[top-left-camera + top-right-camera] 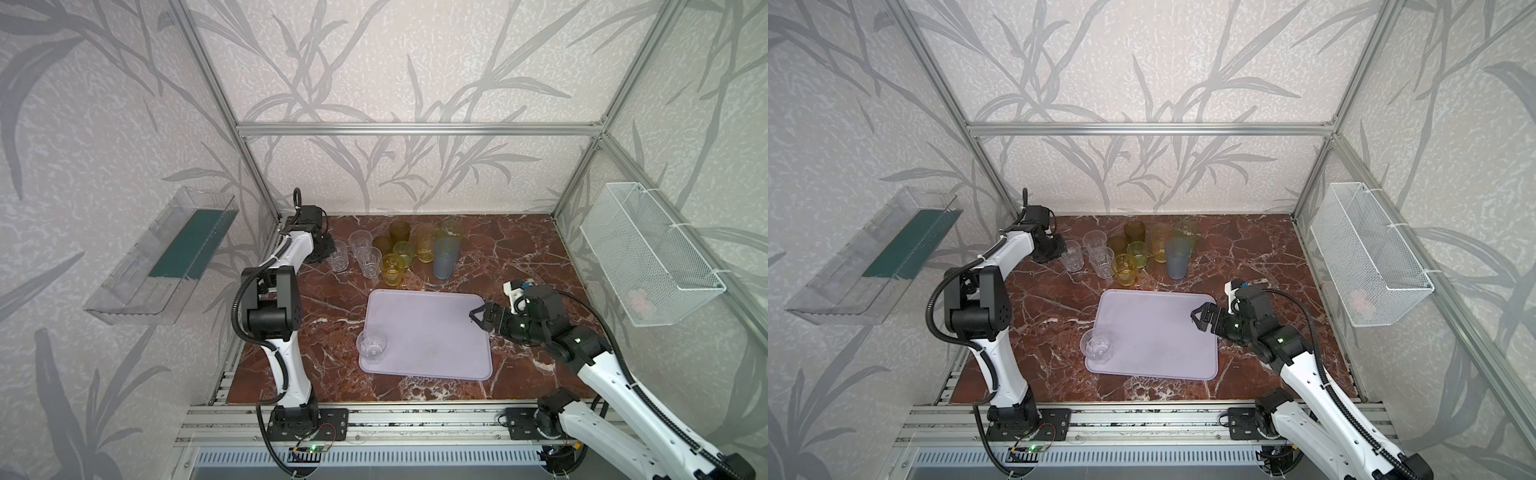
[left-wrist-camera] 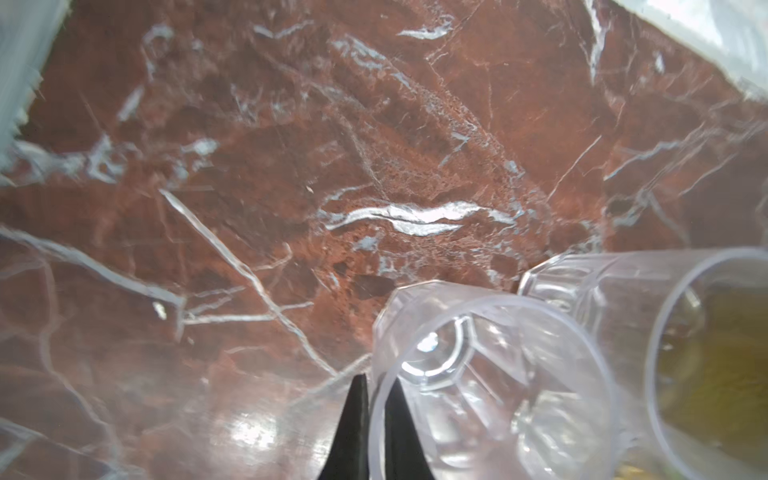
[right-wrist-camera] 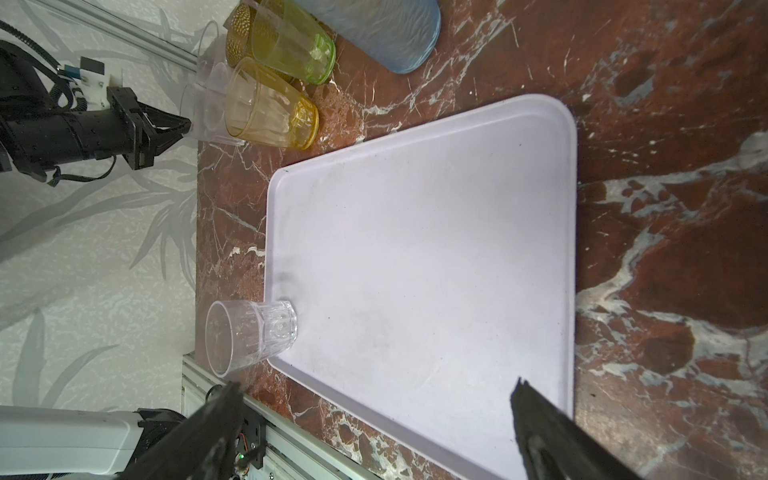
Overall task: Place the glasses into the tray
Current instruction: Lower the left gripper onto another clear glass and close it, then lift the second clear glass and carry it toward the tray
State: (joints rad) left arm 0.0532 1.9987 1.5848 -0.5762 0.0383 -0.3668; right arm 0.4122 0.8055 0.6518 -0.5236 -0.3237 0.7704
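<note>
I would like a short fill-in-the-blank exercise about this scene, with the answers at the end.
The left end effector grips a clear glass by its ____.
The right end effector, above the tray, is ____.
In the tray stands only ____ short glass.
Answers: rim; open; one.

4 clear glasses, 7 tinted glasses, 1 tray
</note>
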